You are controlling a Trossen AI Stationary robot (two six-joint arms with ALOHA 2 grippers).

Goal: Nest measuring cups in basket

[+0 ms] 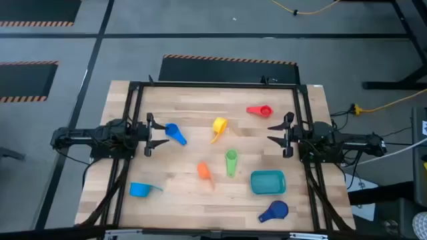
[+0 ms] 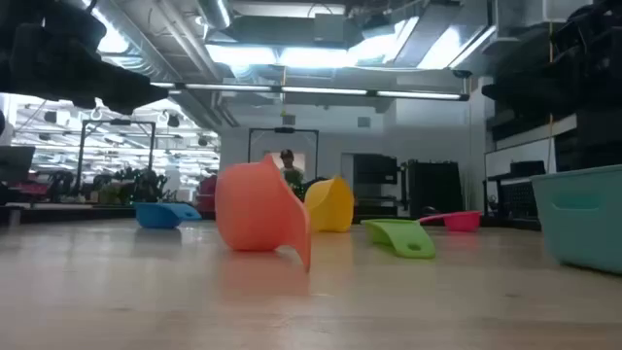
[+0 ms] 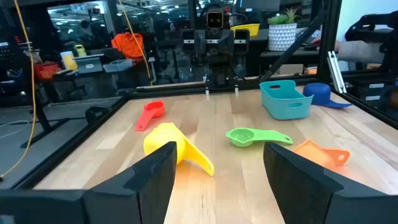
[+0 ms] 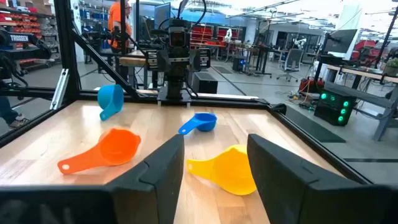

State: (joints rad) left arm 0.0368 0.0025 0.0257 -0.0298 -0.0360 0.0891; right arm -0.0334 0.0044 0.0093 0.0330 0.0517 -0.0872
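Note:
Seven measuring cups lie scattered on the wooden table, none nested. Red cup [image 1: 260, 111] near the far right, yellow cup [image 1: 219, 127] mid-far, a blue cup [image 1: 175, 133] left of centre, green cup [image 1: 231, 162] and orange cup [image 1: 204, 171] in the middle, light blue cup [image 1: 141, 190] near left, dark blue cup [image 1: 274, 212] at the near edge. The teal basket [image 1: 267, 182] stands near right, with nothing showing inside it. My left gripper [image 1: 151, 135] is open at the table's left side, close to the blue cup. My right gripper [image 1: 283, 135] is open at the right side.
A black metal frame [image 1: 213, 85] runs round the table's edges. Bare wood lies between the cups. Beyond the table is a workshop with benches and a person in an orange top [image 4: 118, 22].

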